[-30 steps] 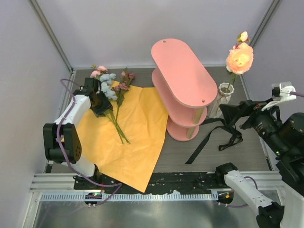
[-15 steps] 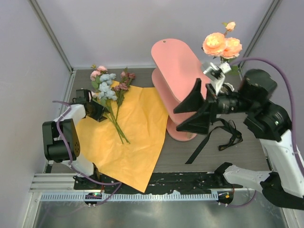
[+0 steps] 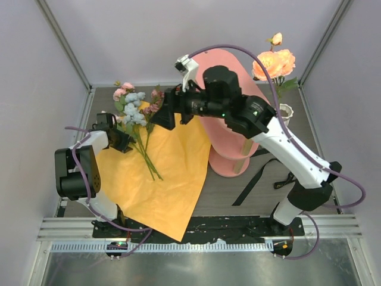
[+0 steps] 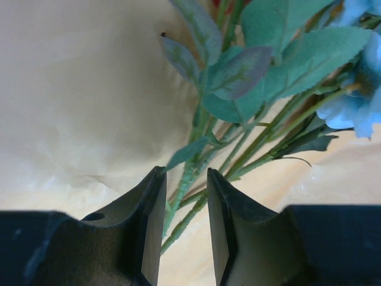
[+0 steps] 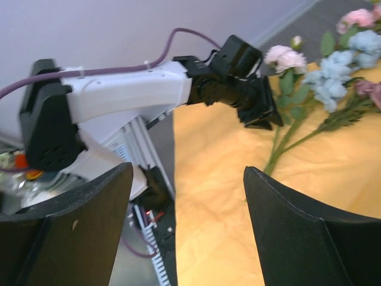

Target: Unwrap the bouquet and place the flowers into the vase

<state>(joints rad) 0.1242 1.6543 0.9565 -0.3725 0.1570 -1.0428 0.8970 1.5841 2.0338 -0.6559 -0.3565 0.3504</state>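
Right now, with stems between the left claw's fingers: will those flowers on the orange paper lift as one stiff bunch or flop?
Probably light: thin stems, small heads. They look loose, not tied, and fan apart, so the left claw may catch only some. Long stem ends would likely sag and drag on the orange paper.

Around the three-tier shelf [image 3: 229, 146] on the table [image 3: 256, 196]

Left of the shelf a paper sheet [image 3: 161, 179] lies flat, its right edge just beside the shelf's foot. Loose flowers [image 3: 138, 116] lie on the sheet's far left part, heads past its far edge and stems pointing nearer. Just right of the shelf stands the vase [image 3: 286, 112] with roses [image 3: 274, 62] upright in it. Before the shelf, to its right, lies a ribbon [image 3: 262, 176].
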